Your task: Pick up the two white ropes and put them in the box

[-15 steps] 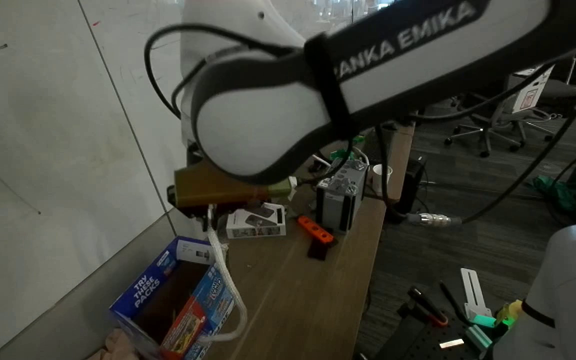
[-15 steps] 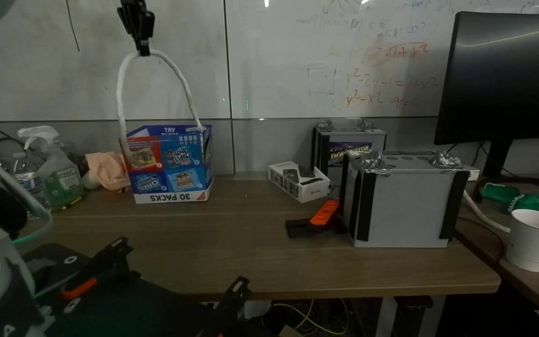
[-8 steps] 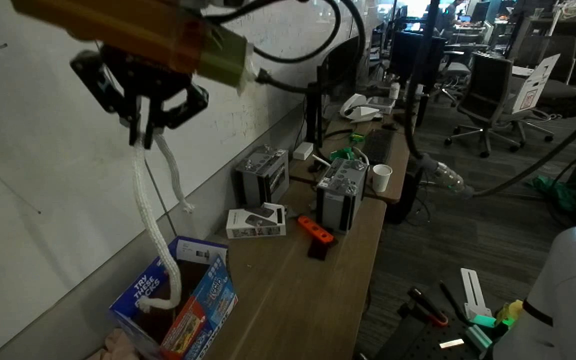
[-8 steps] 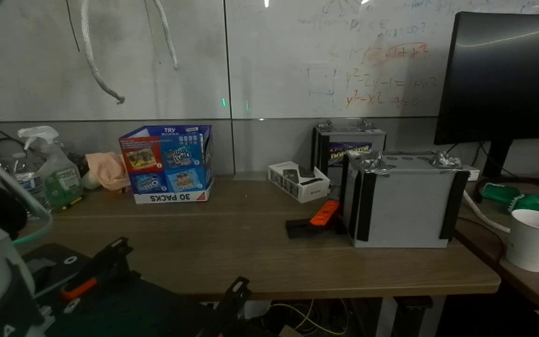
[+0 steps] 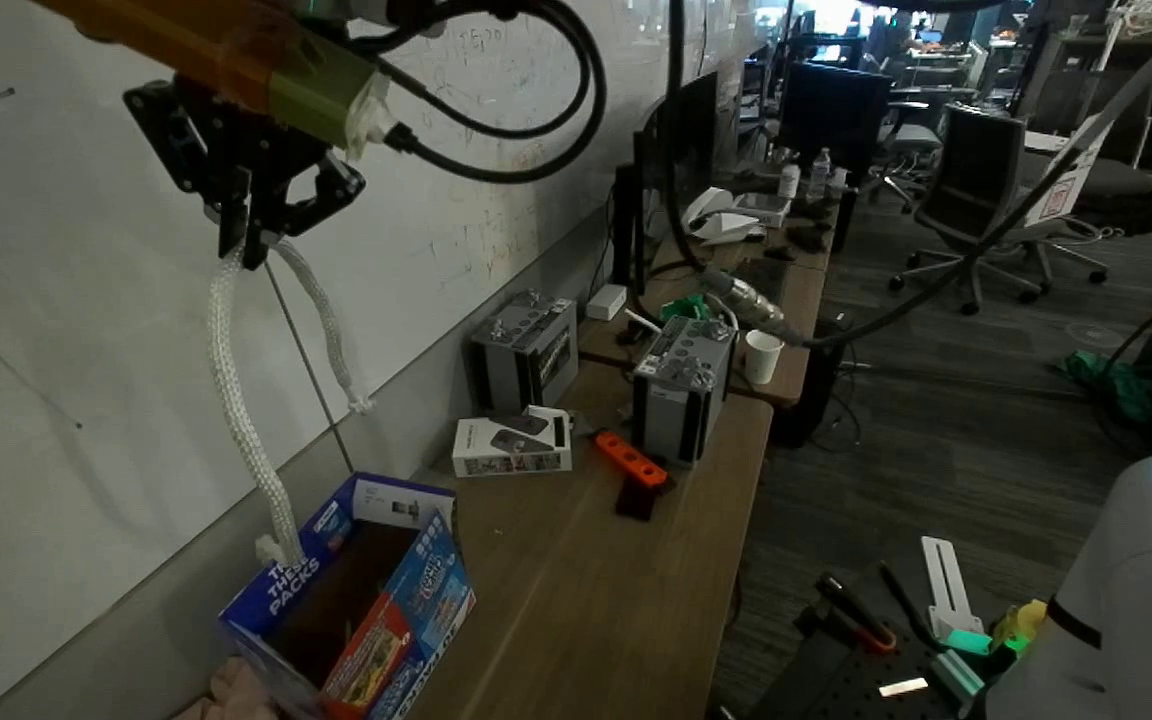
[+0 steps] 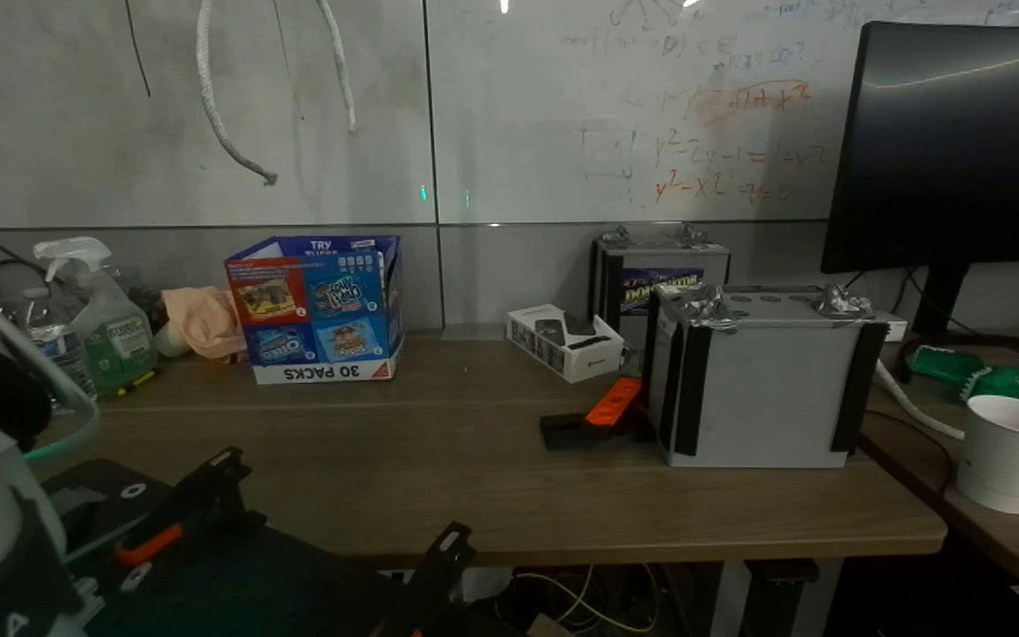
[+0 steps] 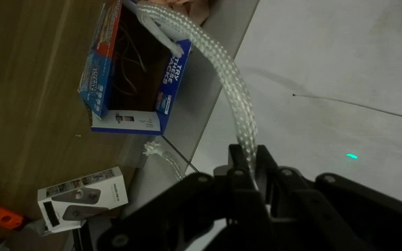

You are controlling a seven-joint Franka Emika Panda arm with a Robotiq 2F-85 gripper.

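Note:
My gripper (image 5: 241, 250) is shut on a white braided rope (image 5: 236, 400), gripped partway along so that both ends hang down. The rope also shows in an exterior view (image 6: 213, 97), where the gripper is out of frame, and in the wrist view (image 7: 222, 66) between the fingertips (image 7: 250, 150). The open-topped blue and red snack box (image 6: 315, 310) stands on the table by the whiteboard, below the held rope. Thin pale strands (image 7: 131, 66) lie inside the box. Another white rope (image 6: 916, 411) lies partly hidden behind a grey battery case near the paper cup.
Two grey battery cases (image 5: 684, 390) (image 5: 526, 350) stand farther along the table. A white product box (image 5: 511, 445) and an orange tool (image 5: 631, 460) lie before them. A spray bottle (image 6: 111, 327) and a peach cloth (image 6: 204, 323) are beside the snack box. A whiteboard (image 6: 518, 106) rises behind.
The gripper has risen with the rope from lower down over the box to well above it. Over the last half second it has shifted slightly, and the rope's ends have swung. The box has not moved.

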